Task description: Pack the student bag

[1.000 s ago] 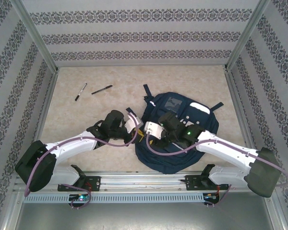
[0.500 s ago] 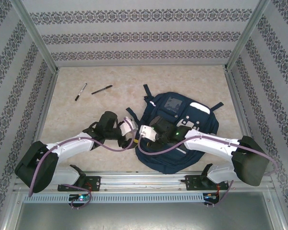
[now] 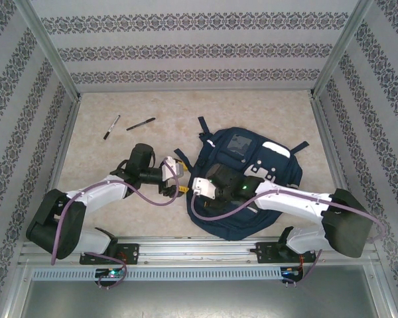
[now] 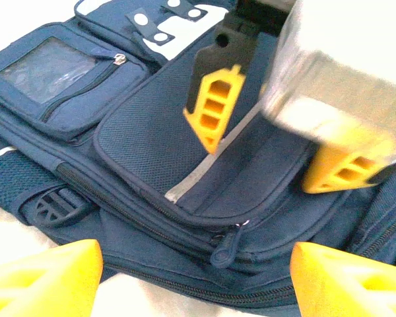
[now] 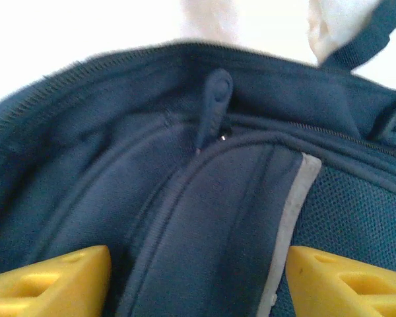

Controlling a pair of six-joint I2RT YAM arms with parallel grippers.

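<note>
bag lies flat on the table, right of centre. left gripper, fingers spread and empty, hovers at its edge; right gripper, fingers also spread, frames the zip pull, likely to open the bag.

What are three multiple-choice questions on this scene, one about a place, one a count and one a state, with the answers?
1. Where are the pens?
A. on the table, to the left of the student bag
B. on top of the bag
C. in a gripper

2. How many pens are there?
A. one
B. two
C. four

3. How is the left gripper?
A. shut on a pen
B. shut on a strap
C. open over the bag

Answers:
1 A: both lie on the table surface, apart from the bag.
2 B: the top view shows two dark pens.
3 C: in the left wrist view its jaws stand wide apart with nothing clamped.
</note>
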